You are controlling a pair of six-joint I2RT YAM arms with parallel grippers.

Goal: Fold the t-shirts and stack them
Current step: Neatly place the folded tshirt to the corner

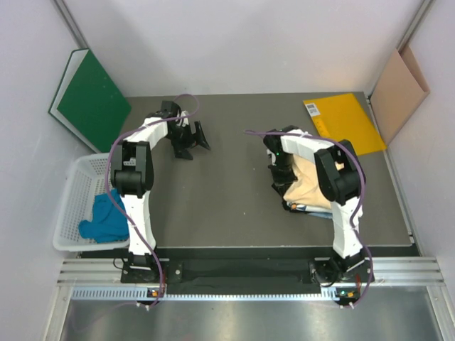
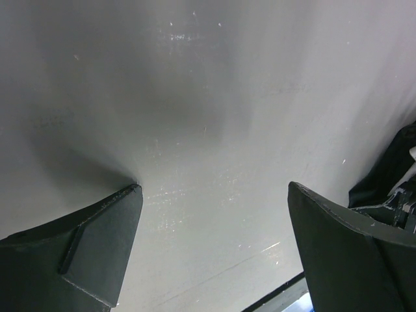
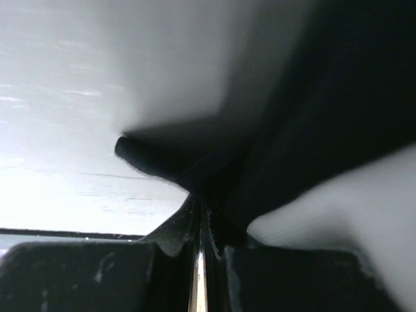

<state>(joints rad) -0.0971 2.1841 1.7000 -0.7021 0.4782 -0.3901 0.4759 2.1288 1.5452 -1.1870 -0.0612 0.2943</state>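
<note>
At the left edge of the frame a crumpled teal-blue cloth t-shirt [image 1: 105, 219] is lying in a white slotted plastic basket [image 1: 71, 186], beside the dark grey table [image 1: 227, 199]. It is looking light, limp and easy to bunch, so pinching a hem or shoulder edge should be working better than grabbing the middle of the heap.

Up and left of centre, the left gripper [image 1: 195, 144] is hanging over bare table with its jaws standing wide apart, holding nothing.

Right of centre, the right gripper [image 1: 279, 181] is sitting at the left border of a pale peach-yellow cloth t-shirt [image 1: 309, 181], jaws pressed together. Whether any cloth is being pinched cannot be told from the blurred wrist view. A white printed t-shirt [image 1: 300, 207] is peeking out under the peach one's lower edge.

In the upper right a flat bright-yellow rigid folder [image 1: 345, 122] is lying.

Counting: three t-shirts, one basket, three folders.
</note>
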